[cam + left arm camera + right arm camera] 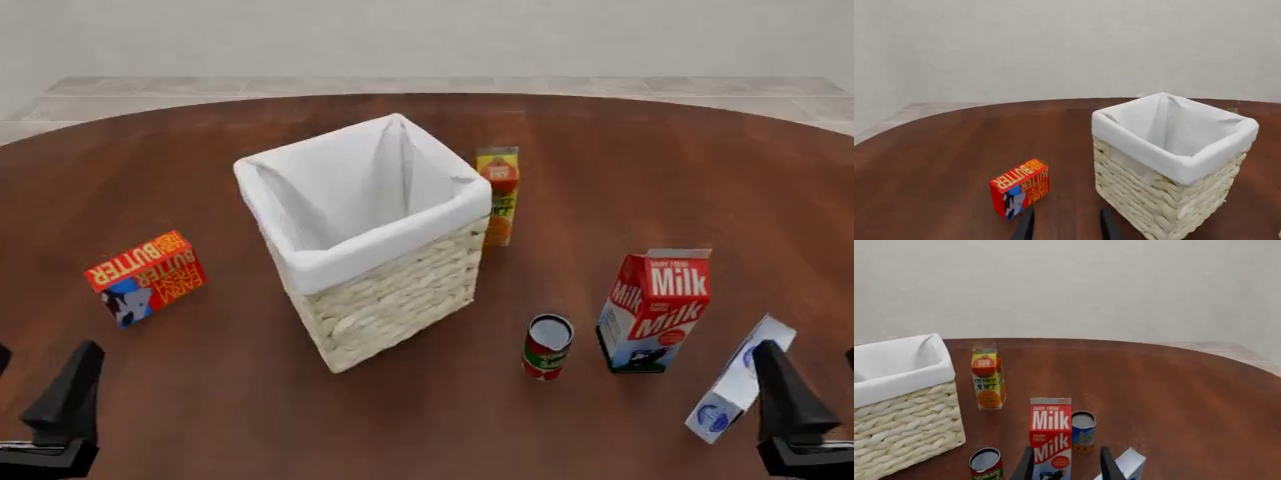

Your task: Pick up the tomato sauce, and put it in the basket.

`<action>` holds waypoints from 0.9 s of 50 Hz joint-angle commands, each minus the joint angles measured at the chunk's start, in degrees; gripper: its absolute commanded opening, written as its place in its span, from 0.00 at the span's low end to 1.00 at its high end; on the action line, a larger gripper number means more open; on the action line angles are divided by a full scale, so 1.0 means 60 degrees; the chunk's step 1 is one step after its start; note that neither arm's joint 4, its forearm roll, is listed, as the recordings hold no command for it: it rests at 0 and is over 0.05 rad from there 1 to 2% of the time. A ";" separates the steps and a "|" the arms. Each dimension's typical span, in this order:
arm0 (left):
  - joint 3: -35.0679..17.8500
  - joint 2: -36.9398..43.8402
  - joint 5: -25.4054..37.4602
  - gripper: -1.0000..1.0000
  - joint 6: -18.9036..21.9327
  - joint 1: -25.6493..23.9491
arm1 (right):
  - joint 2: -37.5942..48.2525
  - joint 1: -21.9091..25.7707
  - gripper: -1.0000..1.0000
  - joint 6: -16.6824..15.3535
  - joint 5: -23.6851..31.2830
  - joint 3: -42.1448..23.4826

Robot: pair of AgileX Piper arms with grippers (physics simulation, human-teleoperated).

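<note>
While both my arms hang low at the near edge of the round wooden table (667, 170), the wicker basket (387, 295) stands ahead of me, closer to my left gripper (1066, 226) than to my right gripper (1066, 464); its white cloth lining is folded over the rim and it sits upright. Ahead of my right gripper, just to its inner side, the milk carton (654, 310) stands upright, and a white and blue carton (738, 378) lies just beside that gripper. Behind the basket's far right corner stands the orange juice carton (499, 195). Ahead of my left gripper lies the red butter box (146, 277), apart from the basket. The tomato sauce (546, 346) stands upright between basket and milk carton, touching neither, forward and inward of my right gripper. A small blue can (1083, 432) shows behind the milk carton. Both grippers' fingers are spread, holding nothing.
</note>
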 commanded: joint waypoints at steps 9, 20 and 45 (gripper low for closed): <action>-0.0016 0.0031 -0.0014 1.00 0.0007 0.0069 | 0.0090 0.0078 1.00 -0.0004 -0.0054 -0.0029; -0.0019 0.0008 0.0011 1.00 0.0012 0.0071 | 0.0107 0.0077 1.00 -0.0001 -0.0068 -0.0032; -0.3722 0.2541 0.2560 1.00 -0.0013 -0.1968 | 0.0031 0.0073 1.00 0.0003 0.0028 -0.0047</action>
